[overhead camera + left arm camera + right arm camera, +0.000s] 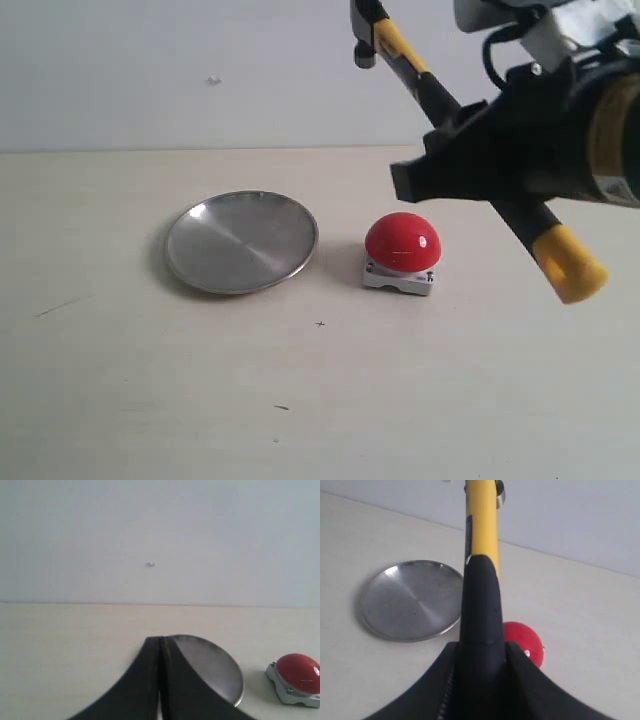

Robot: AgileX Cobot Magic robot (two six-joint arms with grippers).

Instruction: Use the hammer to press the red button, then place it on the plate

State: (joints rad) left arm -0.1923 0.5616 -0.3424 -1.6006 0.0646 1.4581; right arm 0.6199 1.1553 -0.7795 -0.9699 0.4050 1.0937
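Observation:
My right gripper (470,165) is shut on the black handle of the hammer (420,75), holding it in the air above and right of the red button (402,240). The hammer slants, with its dark head at the top edge and its yellow end (570,262) low on the right. In the right wrist view the hammer (481,555) rises from my gripper (482,650), partly covering the red button (526,642). The silver plate (242,240) lies left of the button. My left gripper (160,641) is shut on nothing, high above the table.
The pale table (150,400) meets a plain white wall (200,60) at the back. The button's light-grey base (398,280) rests flat on the table. A few small dark specks (320,323) mark the surface in front.

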